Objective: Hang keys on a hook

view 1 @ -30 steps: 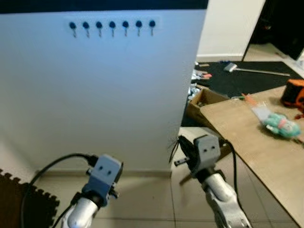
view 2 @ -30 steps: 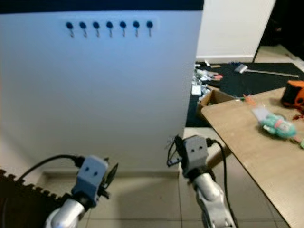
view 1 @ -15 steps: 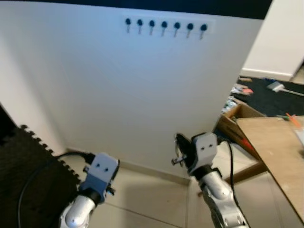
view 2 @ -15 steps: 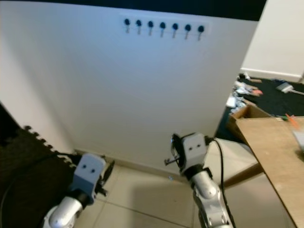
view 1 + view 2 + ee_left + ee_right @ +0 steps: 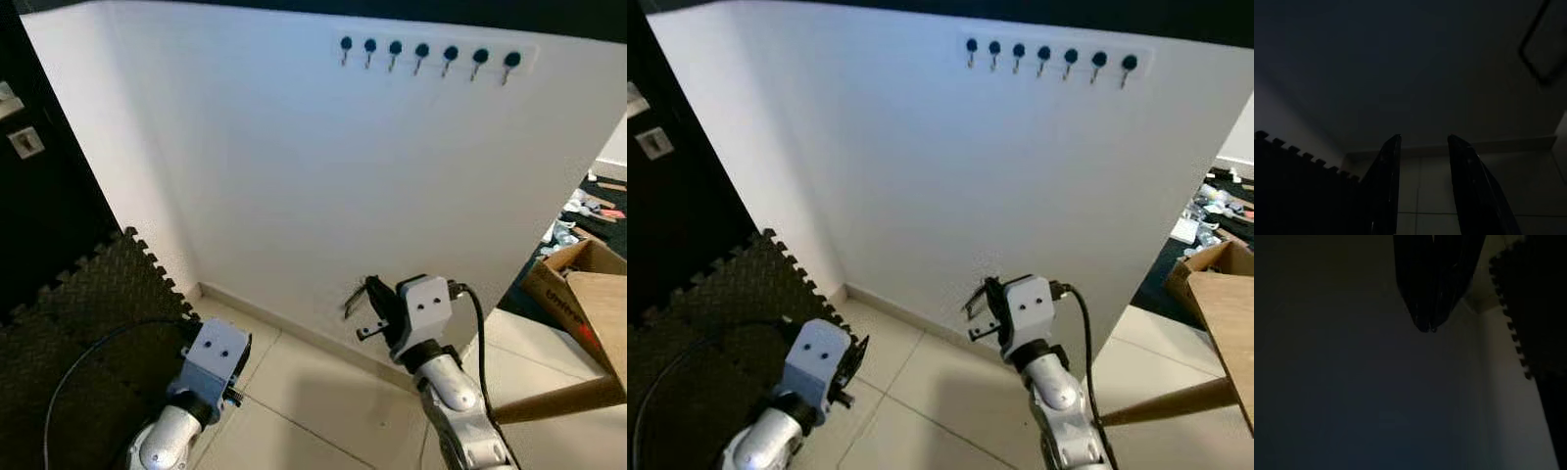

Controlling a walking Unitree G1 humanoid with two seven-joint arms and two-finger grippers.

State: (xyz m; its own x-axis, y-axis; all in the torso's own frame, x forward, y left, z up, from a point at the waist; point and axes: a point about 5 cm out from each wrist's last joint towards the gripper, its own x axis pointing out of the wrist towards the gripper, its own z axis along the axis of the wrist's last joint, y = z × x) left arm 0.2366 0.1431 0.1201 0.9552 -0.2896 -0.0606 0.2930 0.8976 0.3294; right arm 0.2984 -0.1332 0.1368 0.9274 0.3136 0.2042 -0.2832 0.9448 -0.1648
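A row of several dark-knobbed hooks (image 5: pixel 426 54) is fixed high on the white wall (image 5: pixel 294 176). My right gripper (image 5: pixel 368 305) is held low in front of that wall, far below the hooks. Its fingers (image 5: pixel 1427 308) are pressed together on the keys (image 5: pixel 354 298), whose thin metal ends stick out toward the wall. My left gripper (image 5: pixel 1422 142) is held at about table height, open and holding nothing; its grey wrist (image 5: pixel 217 357) is at the lower left.
A black foam puzzle mat (image 5: pixel 69 323) covers the floor on the left, beside a dark door with a lock (image 5: pixel 24 142). A cardboard box (image 5: pixel 573 284) and a wooden table edge (image 5: pixel 600 323) stand at the right. Pale tiles (image 5: pixel 313 411) lie below the wall.
The whole picture has swung left: the hooks now sit further right, the table has mostly left the frame and the dark door has come in. Both arms keep their pose.
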